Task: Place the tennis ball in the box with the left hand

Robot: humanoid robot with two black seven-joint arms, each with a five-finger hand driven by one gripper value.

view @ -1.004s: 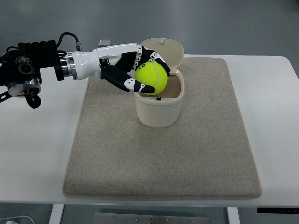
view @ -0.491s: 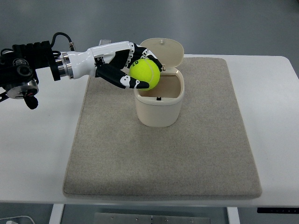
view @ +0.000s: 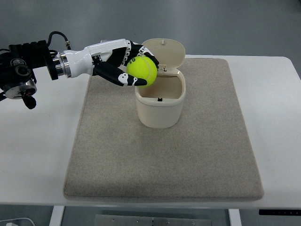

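A bright yellow ball [view: 141,72] is held above the far-left rim of an upright cream box [view: 160,104], whose lid stands open.

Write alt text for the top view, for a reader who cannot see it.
The robot's left hand grips a yellow tennis ball at the left rim of an open cream box, whose hinged lid is tipped back. The box stands on a beige mat on a white table.

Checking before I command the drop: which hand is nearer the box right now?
Left. The left hand holds the tennis ball over the left rim of the open box. The right hand is not in view.
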